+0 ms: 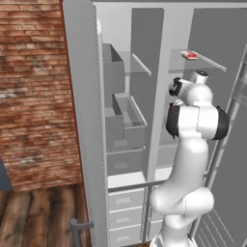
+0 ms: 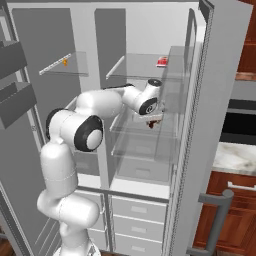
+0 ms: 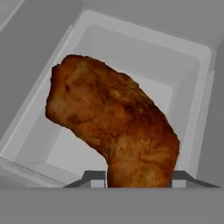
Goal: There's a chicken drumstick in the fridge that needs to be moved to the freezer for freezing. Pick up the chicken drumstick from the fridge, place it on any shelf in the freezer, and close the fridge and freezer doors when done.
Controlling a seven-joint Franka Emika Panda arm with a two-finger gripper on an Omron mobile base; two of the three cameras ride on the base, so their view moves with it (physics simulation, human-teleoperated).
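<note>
Between the gripper fingertips, the chicken drumstick is sitting clamped, its narrow end pinched by the closed jaws and its fat end sticking up and left in the hand view. Below it a pale grey compartment w/ raised walls is showing (can't tell if the meat is touching the floor of it). From the right base view, the drumstick is appearing as a small dark reddish bit just under the wrist, inside the fridge, above a clear glass shelf approx mid-height. The arm is reaching in from the lower left, elbow bent. A small flat red-and-white item is lying on the upper fridge shelf, well apart from the gripper. The freezer, the narrower compartment w/ grey bins, is standing open, and both doors are swung wide.
</note>
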